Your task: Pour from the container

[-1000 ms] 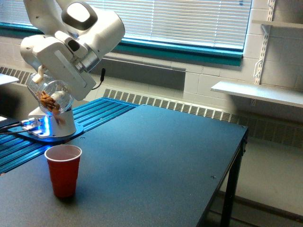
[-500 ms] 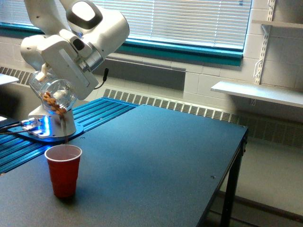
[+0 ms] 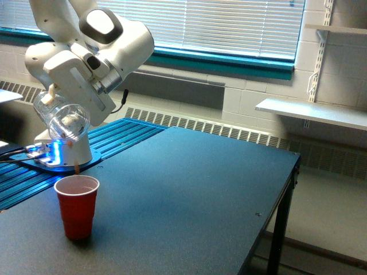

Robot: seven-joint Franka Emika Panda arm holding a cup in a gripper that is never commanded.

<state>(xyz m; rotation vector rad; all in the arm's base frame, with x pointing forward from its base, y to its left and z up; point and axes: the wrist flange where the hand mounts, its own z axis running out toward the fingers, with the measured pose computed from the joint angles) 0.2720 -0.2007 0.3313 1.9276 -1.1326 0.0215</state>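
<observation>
Clear plastic, round: the container (image 3: 64,121) is hanging tilted in the air at the exterior view's left, mouth pointing down and toward the camera. We are seeing it directly above the red cup (image 3: 77,205), well apart from the rim. The gripper (image 3: 57,112) is clamping it from behind; fingers mostly hidden by the white wrist housing, so we are reading the hold from the jar sitting fast against the hand w/ nothing under it. A few small brown pieces (image 3: 73,154) are falling betw. jar mouth and cup; one is just above the cup's rim. We can tell the jar is nearly empty, just a last bit or two at its mouth — despite glare on the wall.

Red cup is standing upright on the dark tabletop (image 3: 189,189), near the front-left corner, white inside showing. Whether pieces are lying in it, we cannot tell.

Robot arm (image 3: 86,46), white w/ a dark oval panel on the joint, is reaching down from upper left. Behind the jar, the arm's base (image 3: 63,157) is glowing blue on a blue ribbed surface (image 3: 120,134). Window blinds (image 3: 229,26) are running across the back wall; a white shelf (image 3: 312,112) is sitting at the exterior view's right.
</observation>
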